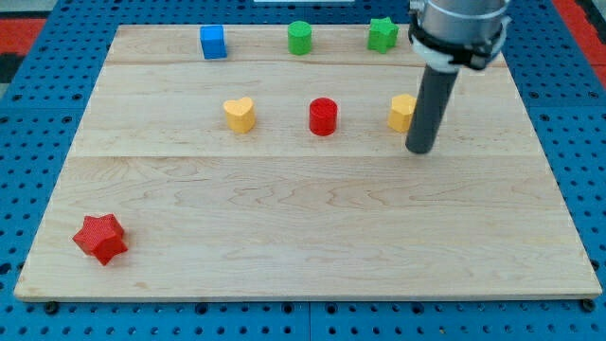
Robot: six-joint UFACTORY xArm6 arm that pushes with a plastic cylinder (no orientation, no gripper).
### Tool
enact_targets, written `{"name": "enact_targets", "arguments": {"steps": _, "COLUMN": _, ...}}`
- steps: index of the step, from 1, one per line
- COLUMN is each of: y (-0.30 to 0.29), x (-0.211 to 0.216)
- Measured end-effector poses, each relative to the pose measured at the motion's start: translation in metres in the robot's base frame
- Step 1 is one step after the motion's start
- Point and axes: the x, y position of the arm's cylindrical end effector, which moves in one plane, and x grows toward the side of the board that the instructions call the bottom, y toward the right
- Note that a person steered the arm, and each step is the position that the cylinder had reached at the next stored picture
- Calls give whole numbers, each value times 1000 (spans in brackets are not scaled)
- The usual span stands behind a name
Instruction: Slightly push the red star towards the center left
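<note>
Blocks on board, seven total. Red, two: star (pixel 100 238), cylinder (pixel 323 116). Green, two: cylinder (pixel 300 38), star (pixel 382 34). Yellow, two: heart (pixel 240 115), one partly hidden block (pixel 401 112). Blue, one: cube (pixel 213 43).

No legible text, label, brand, number or sign is found on the desk (pixel 312 218) or blocks.
</note>
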Motion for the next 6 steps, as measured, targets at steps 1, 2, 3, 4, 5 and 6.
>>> {"name": "enact_targets", "arguments": {"steps": 1, "y": -49, "x": 57}}
{"name": "enact_targets", "arguments": {"steps": 2, "y": -123, "x": 99}}
{"name": "enact_targets", "arguments": {"steps": 3, "y": -201, "x": 134}}
{"name": "enact_targets", "arguments": {"steps": 4, "y": -278, "x": 155}}
{"name": "enact_targets", "arguments": {"steps": 5, "y": -337, "x": 141}}
{"name": "enact_targets", "arguments": {"steps": 6, "y": -363, "x": 99}}
